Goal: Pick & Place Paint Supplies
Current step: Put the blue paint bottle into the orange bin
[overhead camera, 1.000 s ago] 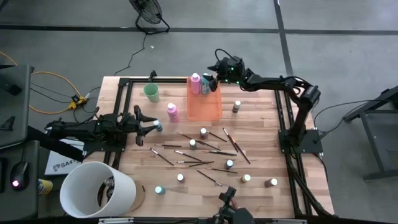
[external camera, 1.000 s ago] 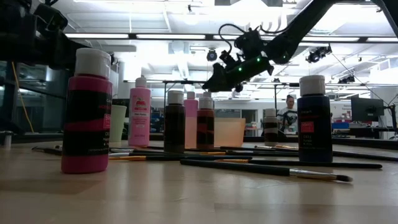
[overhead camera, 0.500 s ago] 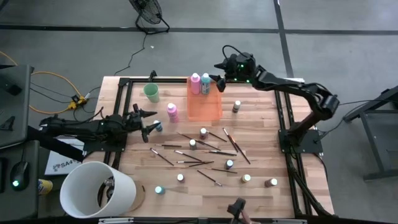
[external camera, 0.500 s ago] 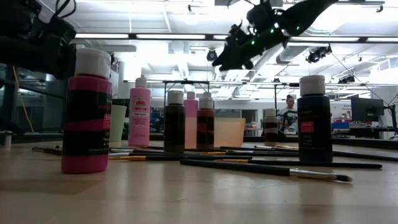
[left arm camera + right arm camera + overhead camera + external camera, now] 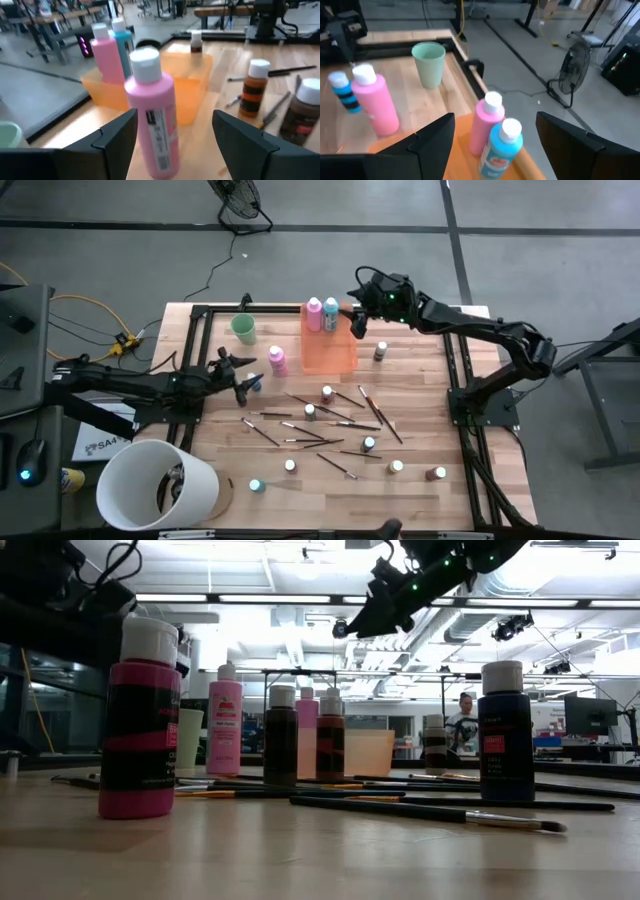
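Low view, nearest the camera: a pink plastic bottle with a dark label and white cap [image 5: 139, 718] stands at the left of the frame on the wooden tabletop [image 5: 320, 860]. A thin dark-handled brush [image 5: 430, 813] lies flat just right of centre. A dark bottle with a pale cap [image 5: 505, 732] stands at the right. Further back, two small dark pale-capped bottles [image 5: 282, 736] stand side by side near centre.

High view: the thin dark-handled brushes [image 5: 320, 425] and tiny pale-capped bottles [image 5: 369, 444] are scattered across the centre and lower part of the tabletop. A white cylindrical bucket [image 5: 155, 484] sits at the lower left corner.

The left tool [image 5: 245, 374] is at the left of the frame, low over the tabletop, with its fingers spread and holding nothing. It points toward a tall pink plastic bottle with a white cap [image 5: 277, 360], which stands upright just beyond the fingertips, apart from them. A small teal-capped bottle [image 5: 256, 383] stands just beside this tool.

Further back, a translucent orange plastic tray [image 5: 330, 352] sits at upper centre. A pink bottle [image 5: 314, 313] and a teal bottle [image 5: 331, 314] stand upright at its far end. A mint-green plastic cup [image 5: 242, 329] stands to the left of the tray.

The right tool [image 5: 357, 305] is raised above the far right corner of the tray, fingers spread, holding nothing.
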